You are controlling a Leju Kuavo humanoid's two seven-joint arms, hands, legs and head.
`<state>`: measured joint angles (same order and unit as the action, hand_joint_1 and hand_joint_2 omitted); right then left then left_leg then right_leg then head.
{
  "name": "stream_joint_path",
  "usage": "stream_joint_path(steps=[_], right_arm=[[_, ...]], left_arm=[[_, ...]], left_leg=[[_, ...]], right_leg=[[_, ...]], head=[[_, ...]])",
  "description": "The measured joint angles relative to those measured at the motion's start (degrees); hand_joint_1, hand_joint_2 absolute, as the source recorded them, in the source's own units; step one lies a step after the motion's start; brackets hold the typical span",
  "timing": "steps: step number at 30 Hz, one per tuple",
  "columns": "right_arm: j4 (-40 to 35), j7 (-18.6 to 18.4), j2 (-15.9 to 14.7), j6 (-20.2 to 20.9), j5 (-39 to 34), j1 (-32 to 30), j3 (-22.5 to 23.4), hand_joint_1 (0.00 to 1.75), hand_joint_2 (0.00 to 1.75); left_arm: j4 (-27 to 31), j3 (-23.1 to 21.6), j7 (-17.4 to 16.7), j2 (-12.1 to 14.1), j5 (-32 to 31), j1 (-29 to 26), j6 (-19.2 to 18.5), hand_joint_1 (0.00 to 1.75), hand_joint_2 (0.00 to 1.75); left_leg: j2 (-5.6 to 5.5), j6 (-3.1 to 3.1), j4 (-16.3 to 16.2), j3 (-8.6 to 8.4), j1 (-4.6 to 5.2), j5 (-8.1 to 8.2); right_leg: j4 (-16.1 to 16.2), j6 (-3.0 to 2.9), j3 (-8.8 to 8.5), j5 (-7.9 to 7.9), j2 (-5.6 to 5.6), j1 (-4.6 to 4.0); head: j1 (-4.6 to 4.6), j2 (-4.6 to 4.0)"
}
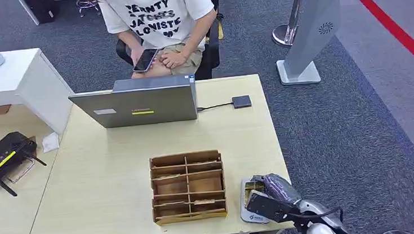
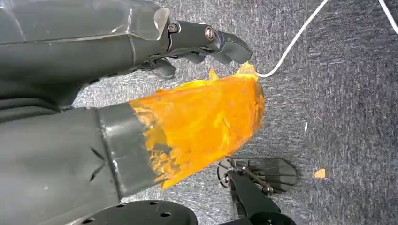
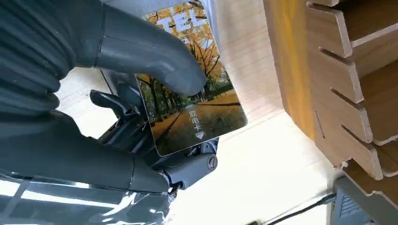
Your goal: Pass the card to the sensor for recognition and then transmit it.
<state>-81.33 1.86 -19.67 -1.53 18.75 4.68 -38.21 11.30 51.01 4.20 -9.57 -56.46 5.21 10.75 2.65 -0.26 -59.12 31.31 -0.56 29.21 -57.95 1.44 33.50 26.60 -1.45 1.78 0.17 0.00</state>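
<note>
Right hand (image 3: 141, 89) clamped on card (image 3: 197, 112) over sensor (image 1: 251, 206), left hand (image 2: 141, 93) holding nothing, fingers apart, wooden organiser (image 1: 188, 186) compartments' contents unclear

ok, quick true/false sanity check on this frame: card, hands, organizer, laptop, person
1. The right hand holds a card printed with an autumn tree scene. True.
2. The wooden organizer sits on the floor. False: it stands on the table, near the front edge.
3. The laptop on the table has its back toward the robot. True.
4. The left hand holds a second card. False: it holds nothing and hangs over grey carpet.
5. The seated person behind the table is holding a cup. False: a phone is in hand.
</note>
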Motion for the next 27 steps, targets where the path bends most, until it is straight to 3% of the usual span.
stream_joint_path(steps=[27], right_arm=[[2.21, -3.02, 0.96, -1.70, 5.68, 1.27, -1.01, 1.75, 1.75]], left_arm=[[0.00, 0.00, 0.00, 0.00, -0.02, 0.04, -0.07, 0.00, 0.00]], left_leg=[[0.00, 0.01, 0.00, -0.23, 0.00, 0.00]], right_leg=[[0.03, 0.01, -0.23, 0.00, -0.01, 0.01]], head=[[-0.02, 0.00]])
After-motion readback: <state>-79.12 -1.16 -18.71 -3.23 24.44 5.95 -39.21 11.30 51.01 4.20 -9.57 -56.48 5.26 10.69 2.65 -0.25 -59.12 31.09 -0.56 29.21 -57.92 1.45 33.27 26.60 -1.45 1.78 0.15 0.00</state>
